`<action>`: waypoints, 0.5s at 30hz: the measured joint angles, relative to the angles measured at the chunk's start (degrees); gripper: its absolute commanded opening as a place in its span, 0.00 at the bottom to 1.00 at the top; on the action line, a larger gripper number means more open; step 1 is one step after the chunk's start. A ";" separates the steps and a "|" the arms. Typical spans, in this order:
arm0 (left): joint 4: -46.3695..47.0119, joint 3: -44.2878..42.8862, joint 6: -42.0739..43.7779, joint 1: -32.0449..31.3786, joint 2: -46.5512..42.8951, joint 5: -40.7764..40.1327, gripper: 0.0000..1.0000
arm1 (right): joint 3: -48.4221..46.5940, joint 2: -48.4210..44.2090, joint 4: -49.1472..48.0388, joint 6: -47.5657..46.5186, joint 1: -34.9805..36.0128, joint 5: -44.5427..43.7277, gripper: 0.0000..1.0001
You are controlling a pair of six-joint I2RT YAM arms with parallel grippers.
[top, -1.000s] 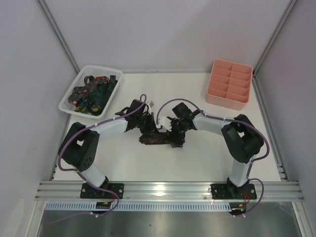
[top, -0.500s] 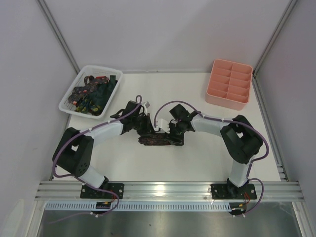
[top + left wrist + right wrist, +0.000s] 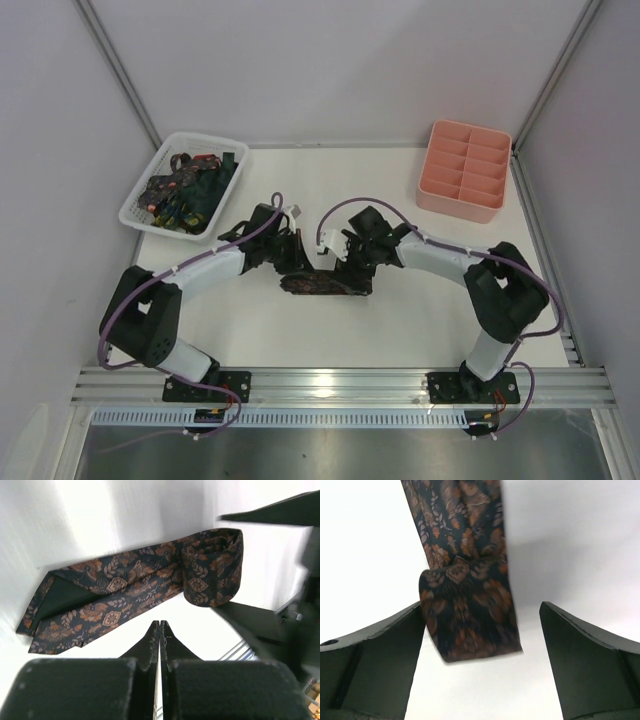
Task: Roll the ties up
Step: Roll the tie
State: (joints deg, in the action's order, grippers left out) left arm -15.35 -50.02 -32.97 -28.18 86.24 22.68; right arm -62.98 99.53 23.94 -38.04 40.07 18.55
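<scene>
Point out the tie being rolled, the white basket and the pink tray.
tie [image 3: 212, 567]: left wrist view, on its rolled end.
white basket [image 3: 146, 176]: top external view, on its left wall.
pink tray [image 3: 457, 203]: top external view, on its near wall.

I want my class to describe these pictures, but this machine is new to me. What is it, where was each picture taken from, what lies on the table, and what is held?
These are two robot arms bolted side by side at the near edge. The wide picture looks down from above; the other two come from a camera on each wrist. On the white table lies a brown patterned tie with a rolled end. The left gripper is shut and holds nothing. The right gripper stands open around the rolled end, not gripping it. At the back sit a white basket of more ties and a pink tray with compartments.
</scene>
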 measured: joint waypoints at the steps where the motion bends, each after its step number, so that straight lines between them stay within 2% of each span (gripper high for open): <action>1: -0.50 0.00 0.00 0.00 -0.15 -0.02 0.01 | 0.00 -1.33 -0.07 0.98 -0.15 -0.20 1.00; 6: -2.75 0.00 -0.07 0.00 -1.68 0.17 0.00 | -0.39 -9.05 0.07 7.04 -1.51 -1.29 1.00; 11: -3.39 -1.70 -1.09 -0.66 -1.95 2.05 0.01 | -1.64 -16.96 -0.07 21.86 -6.91 -3.52 1.00; 15: -3.76 -7.23 -2.08 -3.02 1.25 3.87 0.00 | -1.68 -22.27 0.66 35.17 -11.52 -6.95 1.00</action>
State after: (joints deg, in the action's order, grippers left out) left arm -19.11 -57.25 -35.05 -31.20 87.48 26.55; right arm -64.66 77.25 24.60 -2.87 28.56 11.60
